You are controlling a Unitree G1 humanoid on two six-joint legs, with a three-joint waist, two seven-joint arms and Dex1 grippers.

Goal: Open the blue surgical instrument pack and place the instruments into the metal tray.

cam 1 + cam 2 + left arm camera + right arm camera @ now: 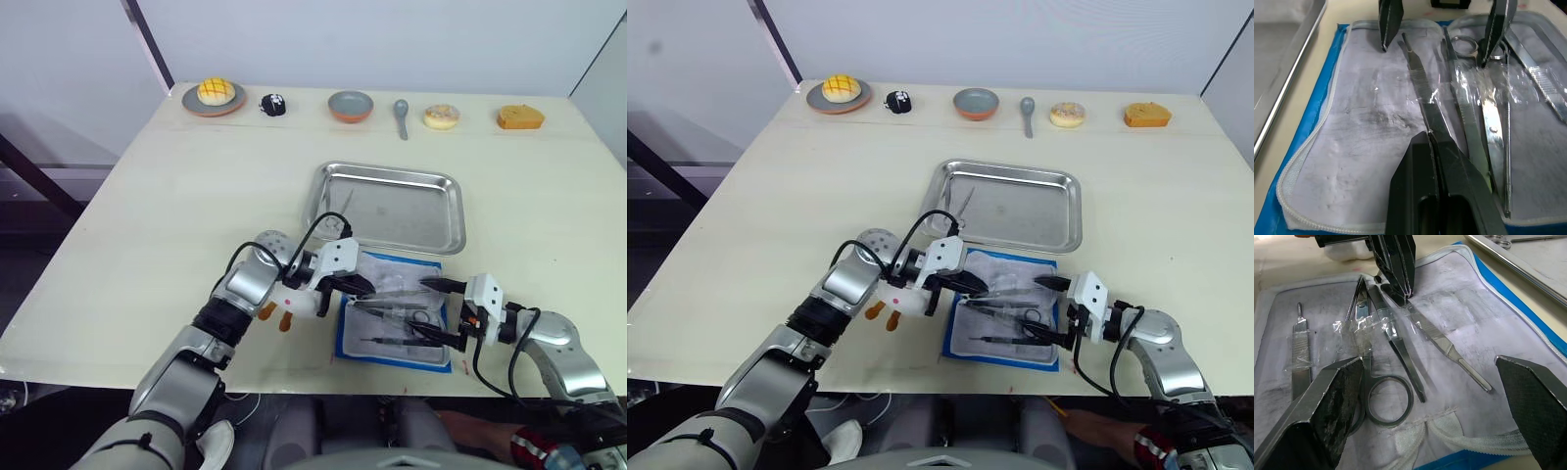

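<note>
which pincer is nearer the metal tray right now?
Left. The left pincer is shut over the open blue pack, just below the metal tray. The right pincer is open, farther back.

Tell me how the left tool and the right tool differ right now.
The left tool is shut over the open blue surgical instrument pack, while the right tool is open; neither holds anything. The left tool reaches in from the pack's left side; the right tool comes from its right side, by the ring-handled scissors. Both have two black fingers and hover over the pack's pale lining.
</note>
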